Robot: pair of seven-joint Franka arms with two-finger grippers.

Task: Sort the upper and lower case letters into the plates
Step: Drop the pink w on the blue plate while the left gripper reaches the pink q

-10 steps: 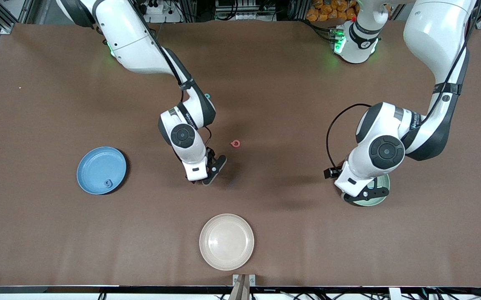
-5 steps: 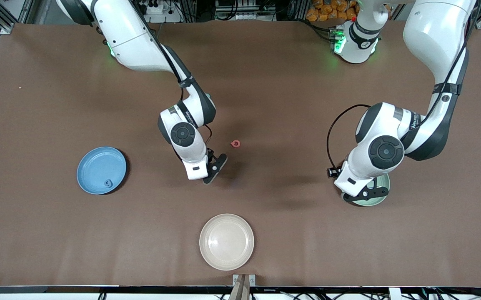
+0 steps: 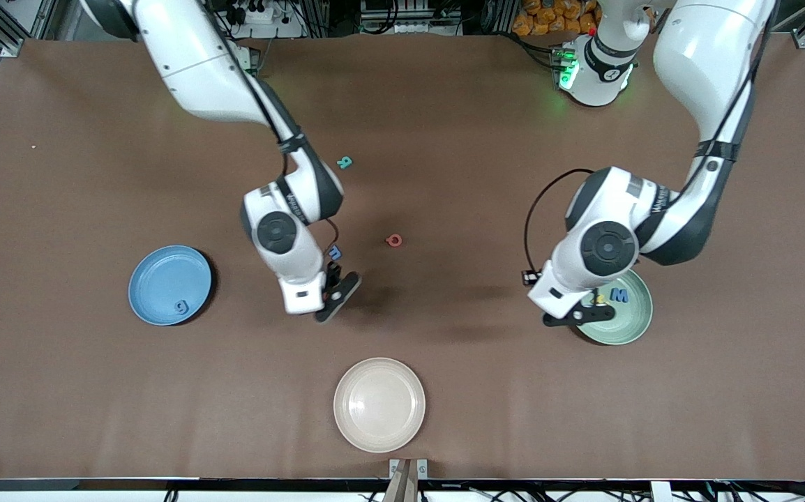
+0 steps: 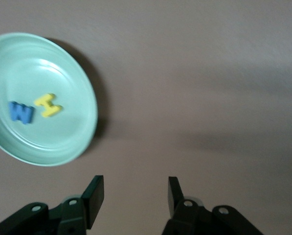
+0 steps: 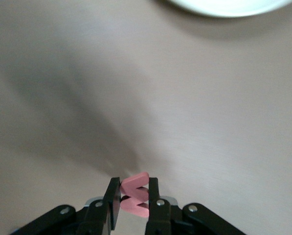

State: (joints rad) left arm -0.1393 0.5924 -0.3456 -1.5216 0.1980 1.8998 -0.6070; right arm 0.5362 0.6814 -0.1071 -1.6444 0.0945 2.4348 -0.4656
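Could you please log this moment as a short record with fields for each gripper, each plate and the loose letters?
right gripper: shut on a red zigzag letter, over bare table between the blue and cream plates
left gripper: open, empty, beside the mint plate
blue plate: holds one blue letter
mint plate: holds a blue letter W and a yellow letter
cream plate: holds nothing
loose on table: teal letter, red ring-shaped letter, small blue letter
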